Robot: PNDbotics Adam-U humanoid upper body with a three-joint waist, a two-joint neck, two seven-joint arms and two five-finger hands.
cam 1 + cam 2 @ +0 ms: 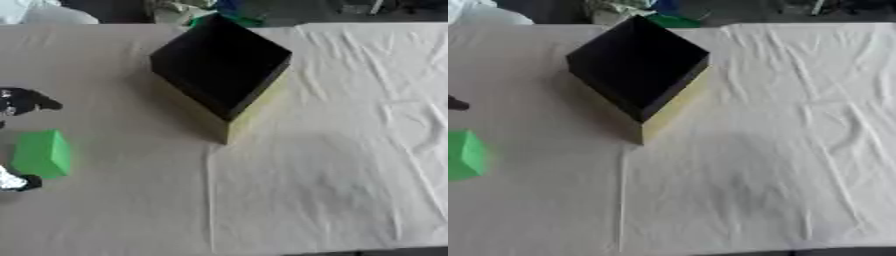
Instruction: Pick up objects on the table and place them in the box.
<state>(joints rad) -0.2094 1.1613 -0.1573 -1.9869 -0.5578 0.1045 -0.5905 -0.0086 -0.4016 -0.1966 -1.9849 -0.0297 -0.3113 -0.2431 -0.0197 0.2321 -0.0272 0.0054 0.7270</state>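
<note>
A: What is seen on the cream cloth-covered tabletop?

B: An open square box with a black inside and pale yellow outer walls is set corner-on in the upper middle of the frame. A bright green block is seen at the left edge, well apart from the box.

A: Which hand is shown?

B: Only black and silver parts of the left hand are shown at the left edge, above and below the block. The fingers are spread, not closed on the block. The right hand is not shown.
</note>
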